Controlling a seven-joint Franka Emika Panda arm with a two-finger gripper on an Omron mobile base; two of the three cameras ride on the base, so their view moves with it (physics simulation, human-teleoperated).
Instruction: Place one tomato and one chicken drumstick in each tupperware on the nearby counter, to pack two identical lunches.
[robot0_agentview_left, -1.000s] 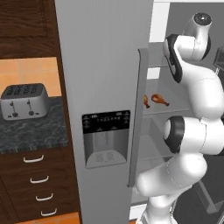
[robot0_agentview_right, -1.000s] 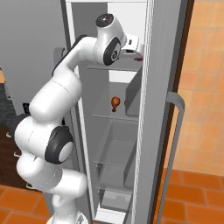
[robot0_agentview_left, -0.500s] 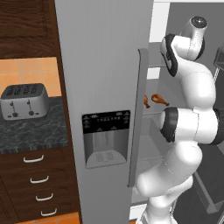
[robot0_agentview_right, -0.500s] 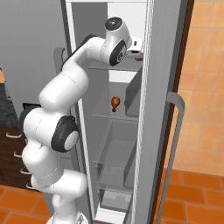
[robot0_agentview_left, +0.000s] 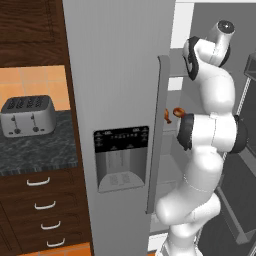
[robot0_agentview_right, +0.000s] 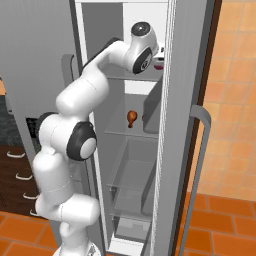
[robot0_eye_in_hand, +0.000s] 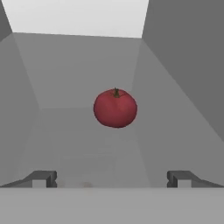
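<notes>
Hand view is showing the small round red tomato (robot0_eye_in_hand: 115, 108) sitting mid-shelf in the grey fridge (robot0_agentview_left: 120, 75), ahead of the two-finger gripper (robot0_eye_in_hand: 112, 178), fingers spread wide, empty. Reaching step; next needs advancing, then closing.

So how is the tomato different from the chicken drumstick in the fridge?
The tomato is red and round like a ball; the chicken drumstick is brown-orange and club-shaped, thick at one end. The tomato sits right ahead of the open gripper; the chicken drumstick lies on a shelf below the arm. Both are inside the fridge.
</notes>
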